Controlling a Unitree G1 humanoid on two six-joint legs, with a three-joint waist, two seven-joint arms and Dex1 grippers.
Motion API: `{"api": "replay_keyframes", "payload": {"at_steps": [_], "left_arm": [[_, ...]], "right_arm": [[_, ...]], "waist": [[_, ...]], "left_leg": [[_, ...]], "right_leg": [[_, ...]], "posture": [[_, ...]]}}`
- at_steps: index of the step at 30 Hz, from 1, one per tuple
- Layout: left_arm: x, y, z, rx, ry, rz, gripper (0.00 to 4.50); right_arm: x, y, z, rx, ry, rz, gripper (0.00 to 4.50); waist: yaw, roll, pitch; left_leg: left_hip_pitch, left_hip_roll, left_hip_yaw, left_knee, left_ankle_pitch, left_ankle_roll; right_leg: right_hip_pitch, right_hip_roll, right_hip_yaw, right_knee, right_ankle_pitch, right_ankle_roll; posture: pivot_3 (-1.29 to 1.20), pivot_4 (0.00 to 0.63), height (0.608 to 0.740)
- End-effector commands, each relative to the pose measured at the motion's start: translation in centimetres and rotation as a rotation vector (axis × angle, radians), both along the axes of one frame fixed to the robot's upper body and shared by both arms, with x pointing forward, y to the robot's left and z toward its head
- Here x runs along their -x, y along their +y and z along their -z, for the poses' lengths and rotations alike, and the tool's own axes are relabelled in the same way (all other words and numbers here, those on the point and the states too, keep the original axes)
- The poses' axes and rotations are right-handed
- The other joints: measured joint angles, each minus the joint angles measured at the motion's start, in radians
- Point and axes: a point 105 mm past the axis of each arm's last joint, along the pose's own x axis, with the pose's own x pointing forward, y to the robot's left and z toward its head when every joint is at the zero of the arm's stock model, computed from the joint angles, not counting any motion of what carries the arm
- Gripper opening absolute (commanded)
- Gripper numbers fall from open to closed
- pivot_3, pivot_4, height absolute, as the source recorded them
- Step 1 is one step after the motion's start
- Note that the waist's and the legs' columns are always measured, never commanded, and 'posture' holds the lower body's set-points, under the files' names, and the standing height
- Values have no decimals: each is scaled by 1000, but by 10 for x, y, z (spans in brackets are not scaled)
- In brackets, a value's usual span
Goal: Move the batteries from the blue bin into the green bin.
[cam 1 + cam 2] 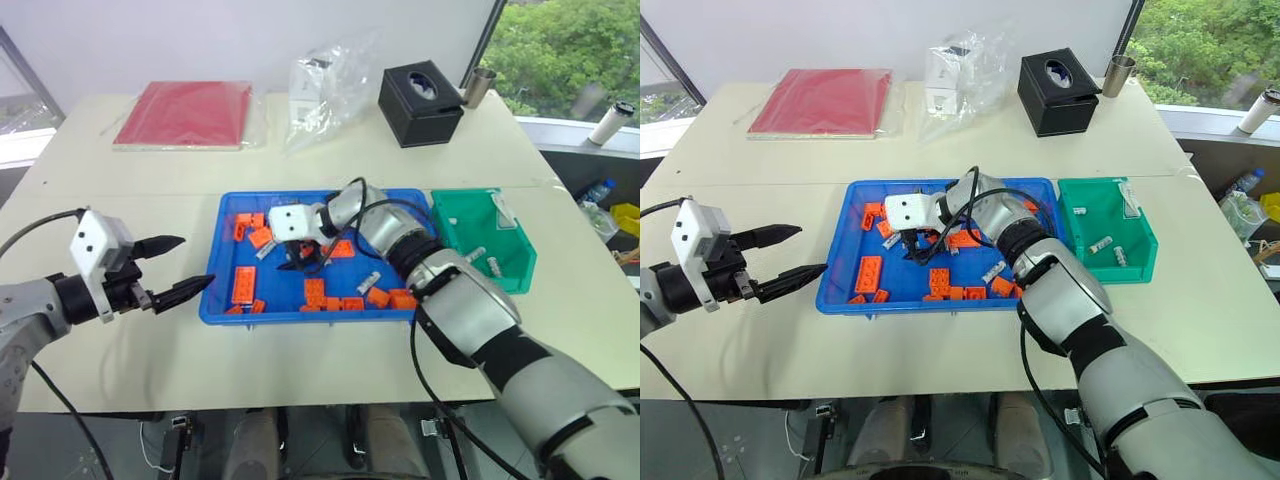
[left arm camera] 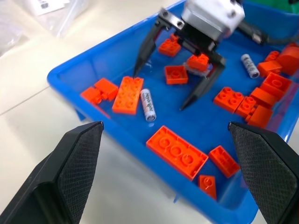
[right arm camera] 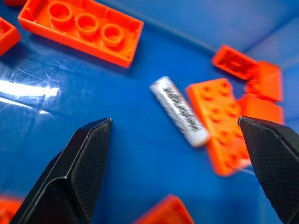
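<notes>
The blue bin [image 1: 212, 300] lies mid-table, scattered with orange bricks [image 1: 243, 285]. My right gripper [image 1: 298, 266] reaches down into its left half, open, fingertips just above the floor. A silver battery [image 3: 180, 111] lies ahead between the two fingers, beside an orange brick; the same battery [image 2: 148, 104] rests near the fingertips, apart from them. Another battery [image 1: 368, 281] lies further right in the bin. The green bin [image 1: 520, 262] stands against the blue bin's right end with a few batteries [image 1: 1101, 243] inside. My left gripper [image 1: 197, 262] hovers open and empty just outside the blue bin's left rim.
At the back of the table are a black tissue box [image 1: 420, 103], a crumpled clear plastic bag [image 1: 325, 85], a red folder [image 1: 185, 113] and a metal cup [image 1: 480, 87]. The right arm's cable [image 1: 385, 205] loops over the blue bin.
</notes>
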Motion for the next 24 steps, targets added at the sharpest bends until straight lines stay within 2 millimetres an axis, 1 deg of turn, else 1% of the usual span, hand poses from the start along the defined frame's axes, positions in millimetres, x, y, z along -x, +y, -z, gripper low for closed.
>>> {"api": "replay_keyframes", "payload": {"at_steps": [1,8,11,15,20,24], "left_arm": [[-2,6,-13,-6,-52,-21,4500],[-7,2,-16,-6,-63,-3,4500],[-9,1,-19,-5,-73,-2,4500],[-10,1,-22,-5,-80,2,4500],[-12,-1,-24,-5,-88,5,4500],[-13,-2,-25,-5,-91,9,4500]], "right_arm": [[-5,9,-16,-29,-70,1,4432],[-5,8,-1,-7,-39,37,4432],[-4,5,5,8,-9,46,3621],[-1,3,11,27,33,43,1756],[6,-1,18,51,109,19,1756],[8,-2,20,59,120,5,1756]], "waist": [[0,0,0],[-1,0,0],[-1,0,0],[-1,0,0],[-1,0,0],[-1,0,0]], "left_leg": [[0,0,0,0,0,0],[0,0,0,0,0,-1],[1,0,0,0,0,-1],[1,0,0,0,0,-1],[1,0,0,0,0,-1],[1,0,0,0,0,0]], "right_leg": [[0,0,0,0,0,0],[0,0,0,0,0,0],[0,0,0,0,0,0],[0,0,0,0,0,0],[1,0,0,0,0,0],[1,0,0,0,0,0]], "posture": [[0,150,736],[0,150,736],[0,150,736],[0,150,736],[0,150,736],[0,150,736]]}}
